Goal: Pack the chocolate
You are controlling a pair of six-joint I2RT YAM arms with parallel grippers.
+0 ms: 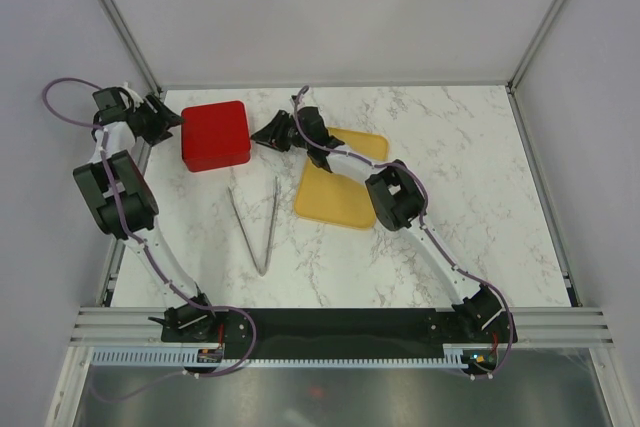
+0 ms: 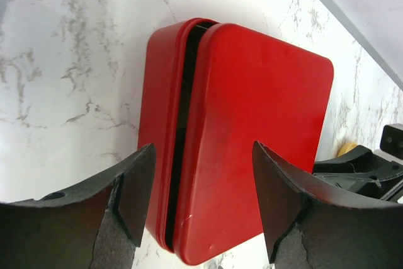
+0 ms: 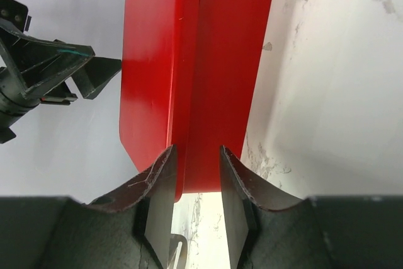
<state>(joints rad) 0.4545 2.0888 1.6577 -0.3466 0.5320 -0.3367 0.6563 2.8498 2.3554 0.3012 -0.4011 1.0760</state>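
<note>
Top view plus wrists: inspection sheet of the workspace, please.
Surface: marble-pattern table, flat.
Job's things: chocolate: nothing seen. The red box is lidded, with a dark gap along the seam. The yellow tray is to its right, partly under the right arm.
Clutter: metal tongs lying open on the table.
Grippers: left gripper jaws open at the box's left side. Right gripper jaws narrow at the box's right edge, grip unclear.
Cables: purple cable looping off the left arm.
Surroundings: white enclosure walls.

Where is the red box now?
Top view: the red box sits far left on the table, between the left gripper and right gripper, near the tray.
</note>
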